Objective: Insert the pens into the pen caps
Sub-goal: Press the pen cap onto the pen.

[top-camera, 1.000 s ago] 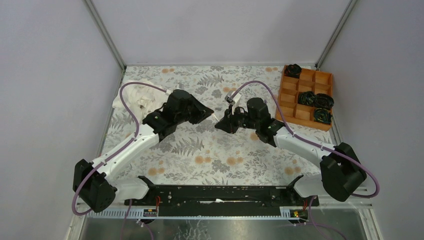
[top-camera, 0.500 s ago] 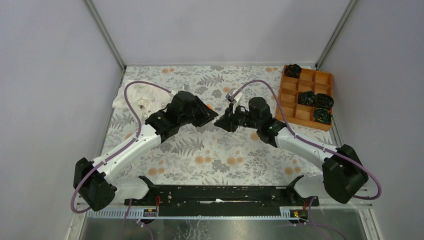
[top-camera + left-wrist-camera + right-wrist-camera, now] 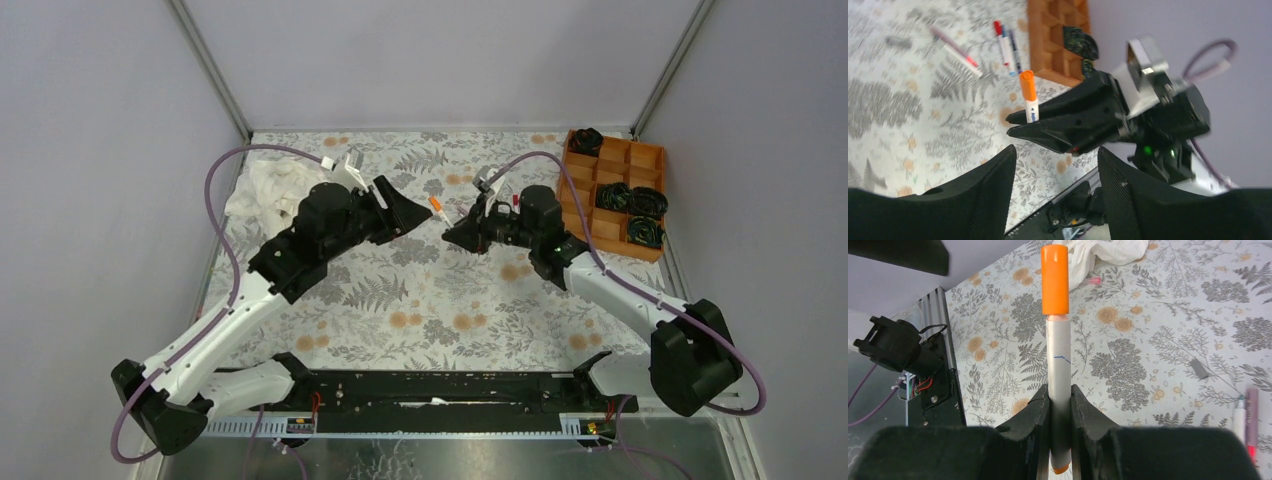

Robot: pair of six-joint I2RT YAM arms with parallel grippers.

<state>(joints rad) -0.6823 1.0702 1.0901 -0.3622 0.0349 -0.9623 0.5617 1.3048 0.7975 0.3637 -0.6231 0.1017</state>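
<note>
My right gripper (image 3: 1059, 392) is shut on a white-barrelled pen (image 3: 1058, 360) that points away from it. An orange pen cap (image 3: 1054, 280) sits on the pen's tip. In the top view this pen (image 3: 438, 208) hangs above the mat's middle, between the right gripper (image 3: 455, 235) and my left gripper (image 3: 418, 212). The left gripper (image 3: 1055, 150) stands open and empty, a short way back from the capped pen (image 3: 1030, 100). More pens (image 3: 1007, 46) and a pinkish pen (image 3: 955, 49) lie on the mat. A dark grey cap (image 3: 1200, 368) lies loose.
An orange compartment tray (image 3: 580, 195) with black coiled items (image 3: 630, 200) stands at the back right. A crumpled white cloth (image 3: 262, 188) lies at the back left. A floral mat (image 3: 440, 310) covers the table.
My left gripper has opened and risen, away from the pen, leaving the orange cap on its tip. The right arm shifted slightly back, still gripping the pen.
</note>
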